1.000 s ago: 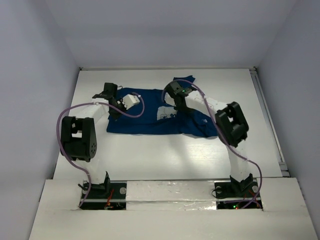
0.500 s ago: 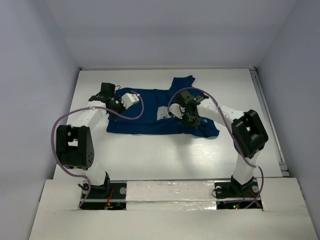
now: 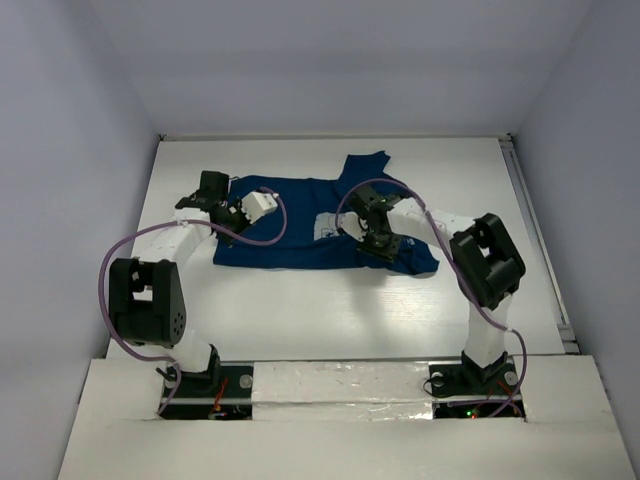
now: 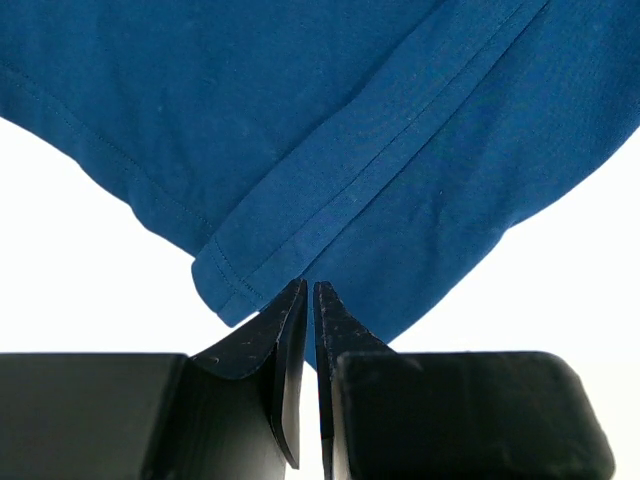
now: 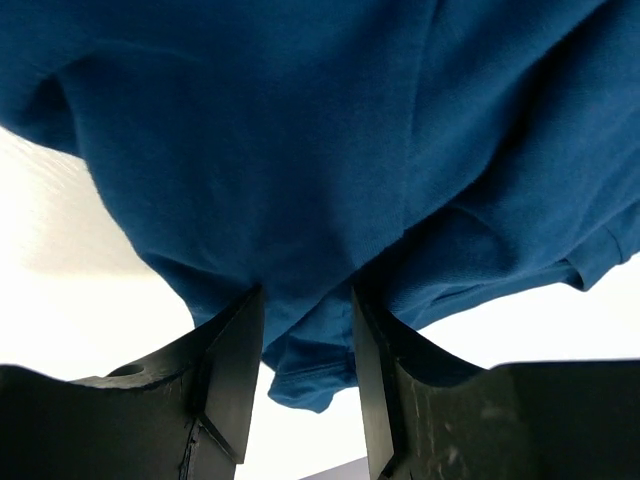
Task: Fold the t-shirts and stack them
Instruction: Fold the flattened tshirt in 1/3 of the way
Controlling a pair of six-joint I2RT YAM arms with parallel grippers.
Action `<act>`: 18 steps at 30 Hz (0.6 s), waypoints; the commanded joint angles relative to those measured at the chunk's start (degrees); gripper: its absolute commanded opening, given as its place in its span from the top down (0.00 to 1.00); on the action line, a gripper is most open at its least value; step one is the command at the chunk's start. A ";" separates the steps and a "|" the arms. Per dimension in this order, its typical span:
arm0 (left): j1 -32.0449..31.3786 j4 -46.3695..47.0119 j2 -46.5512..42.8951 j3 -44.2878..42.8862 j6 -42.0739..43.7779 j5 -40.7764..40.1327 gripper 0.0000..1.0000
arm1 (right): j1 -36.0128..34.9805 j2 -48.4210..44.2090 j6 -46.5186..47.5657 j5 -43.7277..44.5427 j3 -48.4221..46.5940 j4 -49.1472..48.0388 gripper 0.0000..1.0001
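Robotics laboratory test cell. A white table (image 3: 330,310) is enclosed on three sides by pale walls (image 3: 330,70). The left arm (image 3: 150,300) and right arm (image 3: 487,262), trailing purple cables (image 3: 102,285), are bolted to a mounting strip (image 3: 340,385) at its near edge.

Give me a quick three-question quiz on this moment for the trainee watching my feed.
1. True or false: the left gripper has its jaws wide apart.
2. Where is the right gripper? A) over the t-shirt, with cloth between its fingers; B) off the cloth entirely; C) folded back at its arm's base.
3. How many shirts lie on the table?
Key: 1 false, they are closed together above the shirt's edge. 2 A. 3 one, dark blue.
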State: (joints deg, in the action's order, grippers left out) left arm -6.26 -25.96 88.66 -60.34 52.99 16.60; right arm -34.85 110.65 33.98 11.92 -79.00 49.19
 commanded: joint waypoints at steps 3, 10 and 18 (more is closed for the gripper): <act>0.46 -0.76 -1.74 -0.39 -0.61 1.59 0.93 | 1.10 -2.89 -0.67 1.70 -2.73 -0.41 0.55; 0.46 -0.85 -1.21 -0.92 -0.70 1.94 0.93 | 2.16 -7.03 -0.14 0.38 -4.93 1.96 0.55; 0.46 -1.38 -2.18 -1.01 -0.44 1.95 0.93 | 2.68 -3.52 -0.31 -0.23 -5.63 0.73 0.55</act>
State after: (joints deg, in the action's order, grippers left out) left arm -6.26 -26.02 88.66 -60.34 52.82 17.17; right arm -32.51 106.06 33.82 12.38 -82.87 50.41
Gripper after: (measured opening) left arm 0.065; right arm 0.451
